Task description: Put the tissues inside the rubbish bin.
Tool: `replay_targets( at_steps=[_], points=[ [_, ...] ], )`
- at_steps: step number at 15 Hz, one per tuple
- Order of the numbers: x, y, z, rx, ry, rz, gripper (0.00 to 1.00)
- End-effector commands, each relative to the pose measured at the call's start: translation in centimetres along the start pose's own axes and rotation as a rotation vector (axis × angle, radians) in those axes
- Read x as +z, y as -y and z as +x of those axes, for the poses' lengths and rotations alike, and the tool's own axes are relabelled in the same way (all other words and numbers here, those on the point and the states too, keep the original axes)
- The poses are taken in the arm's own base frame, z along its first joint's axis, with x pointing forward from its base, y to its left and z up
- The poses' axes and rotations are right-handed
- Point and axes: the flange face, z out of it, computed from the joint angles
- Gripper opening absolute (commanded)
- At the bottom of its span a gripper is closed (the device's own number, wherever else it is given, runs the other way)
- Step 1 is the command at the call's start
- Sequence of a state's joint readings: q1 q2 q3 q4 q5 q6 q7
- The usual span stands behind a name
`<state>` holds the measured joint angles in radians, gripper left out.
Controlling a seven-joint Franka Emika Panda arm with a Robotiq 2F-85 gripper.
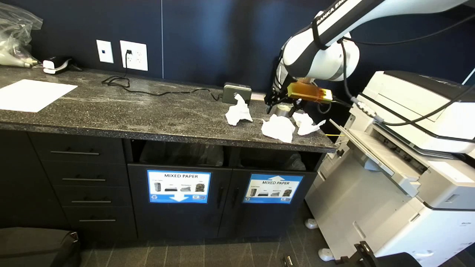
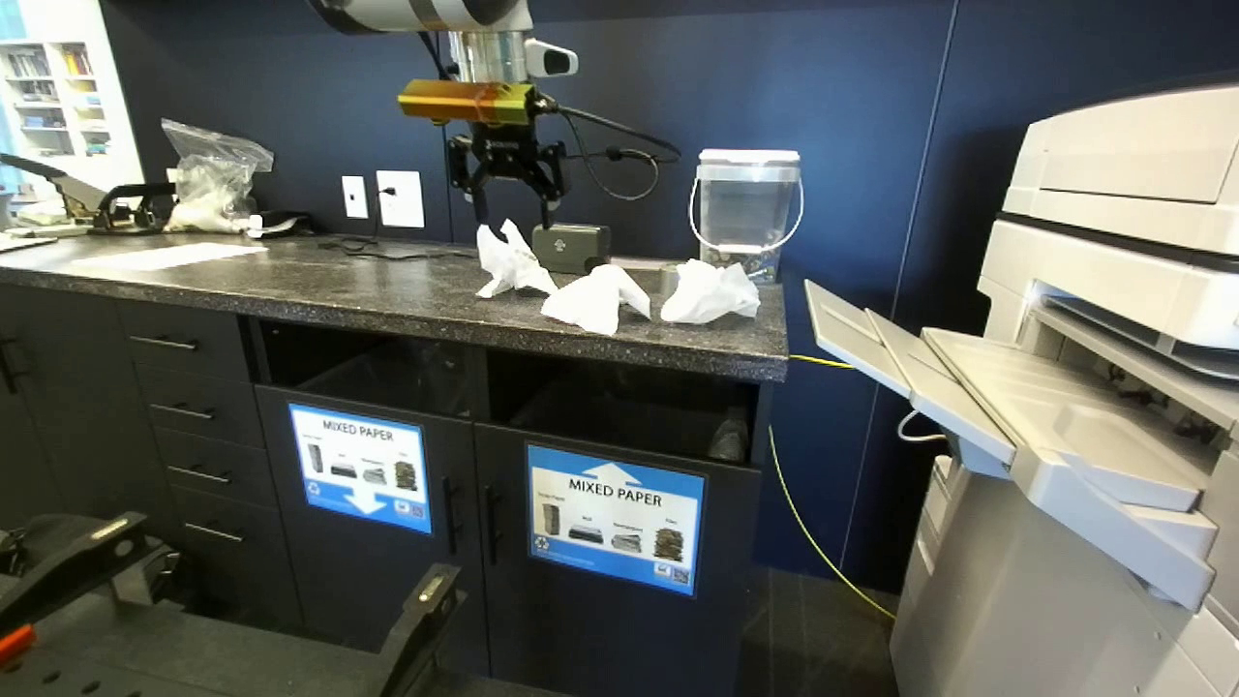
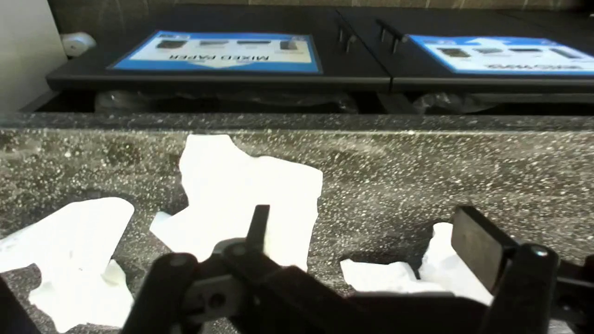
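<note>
Three crumpled white tissues lie on the speckled dark counter (image 1: 156, 111): the left one (image 1: 238, 114) (image 2: 508, 266), the middle one (image 1: 279, 128) (image 2: 595, 298) and the right one (image 1: 306, 124) (image 2: 711, 293). My gripper (image 2: 514, 208) (image 1: 280, 108) is open and empty, pointing down above the counter, close over the left tissue in an exterior view. In the wrist view, the left tissue (image 3: 450, 264) shows partly behind the right finger of the gripper (image 3: 364, 218). The middle tissue (image 3: 246, 195) lies beyond the left finger. Under the counter are two open bin slots with clear liners (image 1: 209, 155) (image 1: 295, 162).
A small dark box (image 1: 237, 92) (image 2: 571, 249) and a short metal tin (image 1: 283, 110) stand behind the tissues. A clear lidded bucket (image 2: 745, 208) stands at the back right. A printer (image 1: 386, 144) adjoins the counter's right end. A cable (image 1: 163, 94) and white sheet (image 1: 35, 94) lie leftward.
</note>
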<state>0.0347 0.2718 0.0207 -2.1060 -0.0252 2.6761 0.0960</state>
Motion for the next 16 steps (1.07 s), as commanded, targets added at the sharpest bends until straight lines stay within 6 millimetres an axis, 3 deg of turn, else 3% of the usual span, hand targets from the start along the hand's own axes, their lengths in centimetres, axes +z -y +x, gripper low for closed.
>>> replay_targets(
  at_steps=[1, 4, 8, 16],
  points=[
    [3.1, -1.8, 5.7, -0.031, -0.044, -0.065, 1.00],
    [5.9, -4.0, 8.3, -0.023, -0.024, -0.076, 1.00],
    [8.9, -5.6, 10.0, -0.019, 0.010, -0.107, 1.00],
    [11.6, -7.4, 11.9, -0.020, 0.081, -0.119, 1.00]
  ],
)
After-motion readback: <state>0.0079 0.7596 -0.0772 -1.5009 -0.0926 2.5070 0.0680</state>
